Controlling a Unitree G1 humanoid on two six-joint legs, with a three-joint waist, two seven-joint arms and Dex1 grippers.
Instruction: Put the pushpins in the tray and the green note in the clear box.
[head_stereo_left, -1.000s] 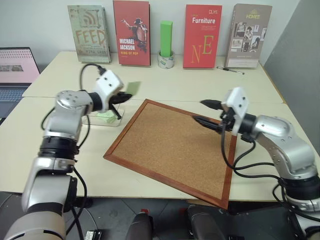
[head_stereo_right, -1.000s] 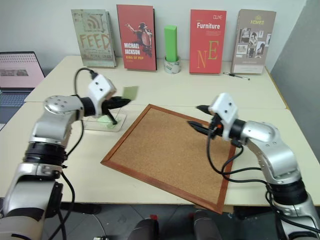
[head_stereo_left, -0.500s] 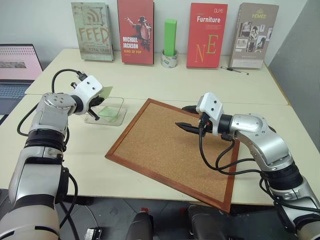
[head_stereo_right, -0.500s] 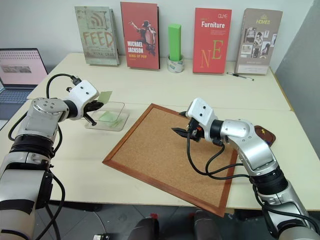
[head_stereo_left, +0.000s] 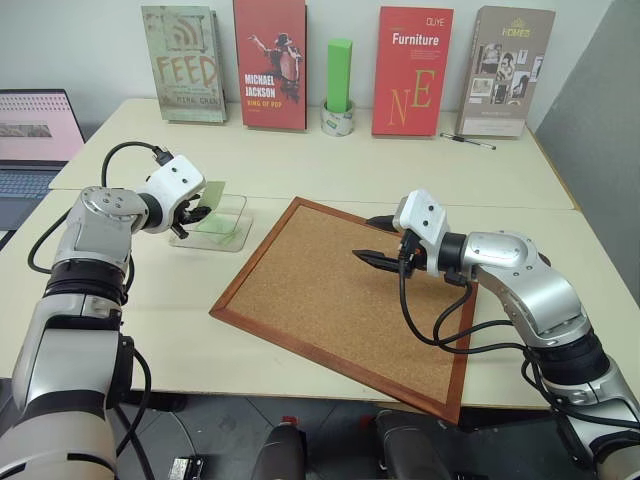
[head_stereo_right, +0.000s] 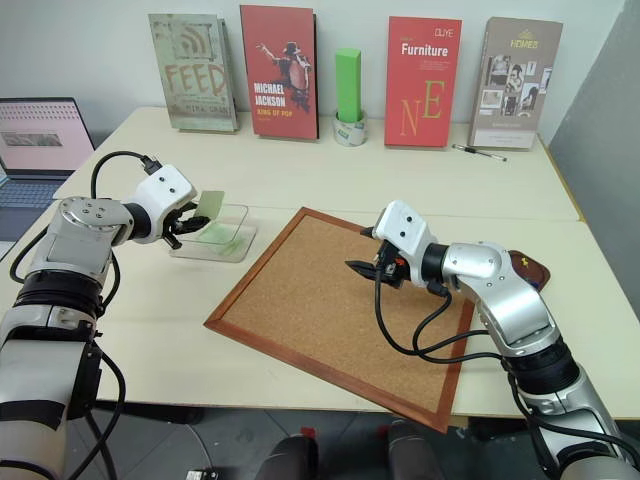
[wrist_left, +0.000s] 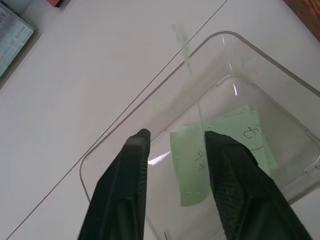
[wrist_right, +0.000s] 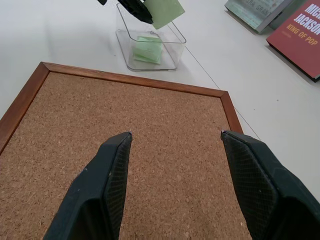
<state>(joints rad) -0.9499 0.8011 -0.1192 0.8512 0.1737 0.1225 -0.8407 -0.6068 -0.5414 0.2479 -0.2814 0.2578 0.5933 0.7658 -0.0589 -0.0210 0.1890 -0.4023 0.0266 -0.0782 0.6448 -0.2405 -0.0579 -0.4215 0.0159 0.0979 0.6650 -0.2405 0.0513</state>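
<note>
Over clear box (head_stereo_right: 222, 234), left gripper (head_stereo_right: 190, 217) parted, green note (wrist_right: 165, 11) edge-on between fingers, right gripper (wrist_right: 176, 136) spread.

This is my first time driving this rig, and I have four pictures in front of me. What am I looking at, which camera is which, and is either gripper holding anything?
It is a humanoid robot with two arms, each ending in a black two-fingered gripper. The two wide pictures come from cameras in its head, looking down over a table. The two close ones come from the wrists, looking along each gripper's fingers.

On the table lie a corkboard, a clear box with a green paper already in it, and a dark brown tray behind the right arm.

The left gripper is over the clear box with its fingers apart. The green note is between them, and I can't tell whether it clings to a finger. The right gripper is open above the corkboard, holding nothing.
</note>
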